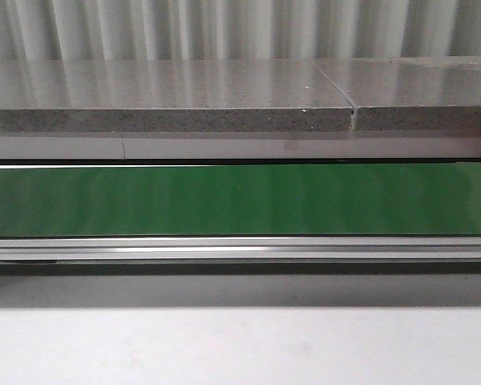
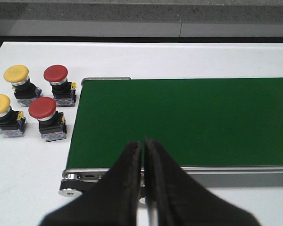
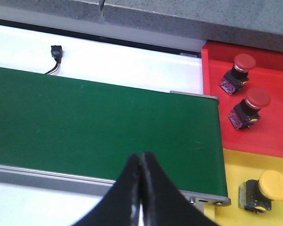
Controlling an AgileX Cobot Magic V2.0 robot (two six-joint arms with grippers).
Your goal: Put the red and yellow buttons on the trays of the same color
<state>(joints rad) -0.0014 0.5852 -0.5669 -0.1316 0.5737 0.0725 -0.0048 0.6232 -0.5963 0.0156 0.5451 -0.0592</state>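
Both black tapered grippers, left (image 2: 144,147) and right (image 3: 140,160), hang pinched together and empty over the smooth green conveyor belt (image 1: 240,200). Two glossy yellow mushroom-capped buttons (image 2: 16,74) and two red ones (image 2: 55,74) stand on the white table (image 2: 28,165) beside the belt's end. Two red buttons (image 3: 257,99) sit in the red plastic tray (image 3: 273,134) and one yellow button (image 3: 272,184) in the yellow tray (image 3: 236,165).

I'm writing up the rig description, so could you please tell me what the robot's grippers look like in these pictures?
Only the fingers show, in the wrist views. The left gripper has two black, matte fingers that are broad at the base and taper to narrow tips. The right gripper looks the same: black, smooth, wedge-shaped. No cables, markings or arm links are visible.
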